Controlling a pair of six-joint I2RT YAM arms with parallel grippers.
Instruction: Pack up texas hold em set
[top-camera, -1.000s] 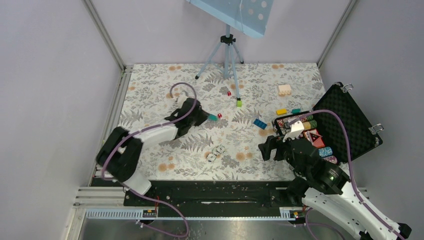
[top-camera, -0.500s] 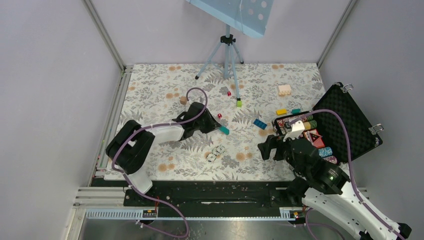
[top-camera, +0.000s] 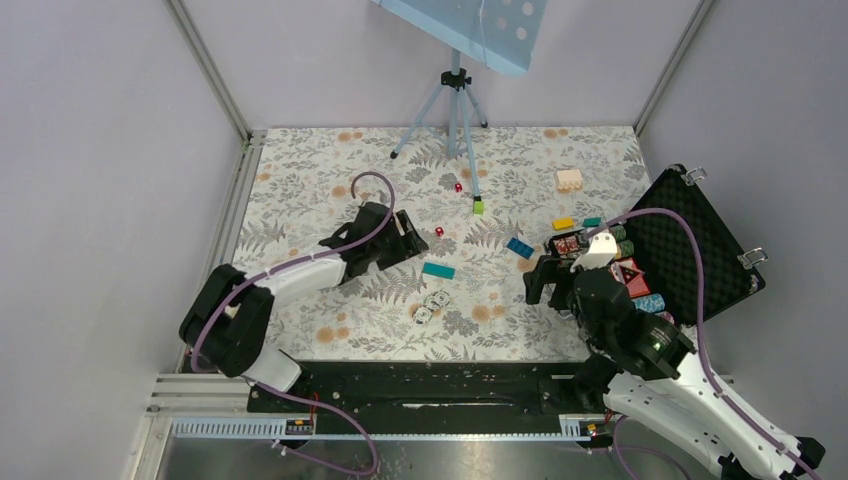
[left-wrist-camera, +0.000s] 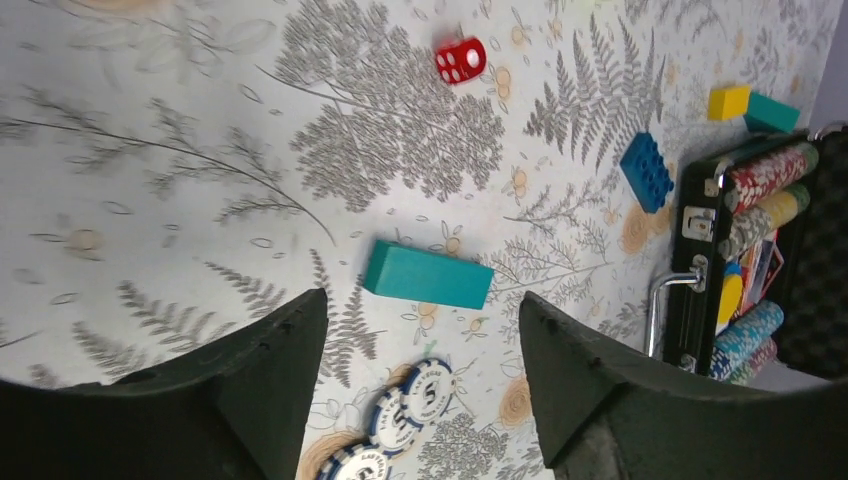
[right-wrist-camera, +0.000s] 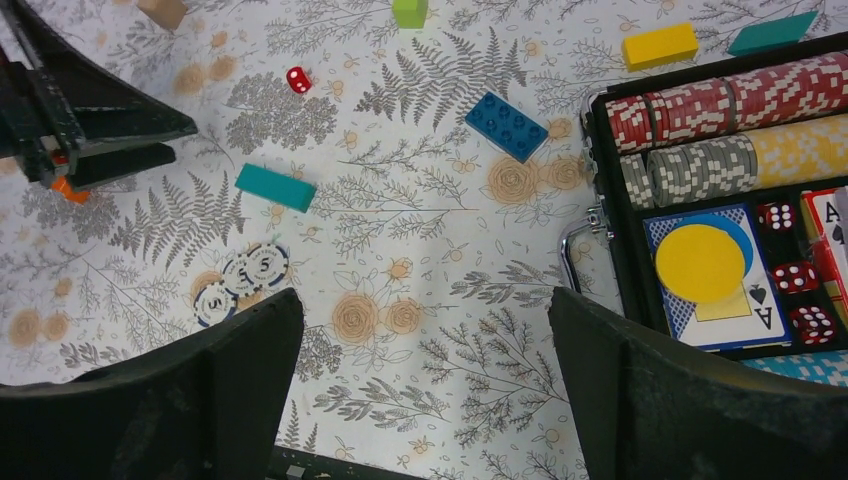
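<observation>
The texas hold em set's black case (top-camera: 700, 235) lies open at the right, with rows of chips (right-wrist-camera: 720, 110), a yellow disc (right-wrist-camera: 700, 262) and red dice (right-wrist-camera: 800, 278) inside. Three blue-and-white chips (top-camera: 432, 305) (left-wrist-camera: 410, 400) (right-wrist-camera: 240, 280) lie loose on the floral cloth. One red die (top-camera: 439, 231) (left-wrist-camera: 461, 60) sits near them and another (top-camera: 458, 187) lies farther back. My left gripper (top-camera: 412, 243) (left-wrist-camera: 420, 330) is open above the cloth, holding nothing, with a teal brick (left-wrist-camera: 428, 276) lying flat just ahead of it. My right gripper (top-camera: 540, 283) (right-wrist-camera: 425, 300) is open and empty, left of the case.
A blue brick (top-camera: 519, 247), yellow brick (top-camera: 563, 223), second teal brick (top-camera: 592, 222), green brick (top-camera: 478, 206) and beige block (top-camera: 568, 179) are scattered on the cloth. A tripod (top-camera: 455, 110) stands at the back. Walls close in both sides.
My left gripper opened and let go of the teal brick, which now lies on the cloth right of it. The left arm drew back leftward. The right gripper edged forward.
</observation>
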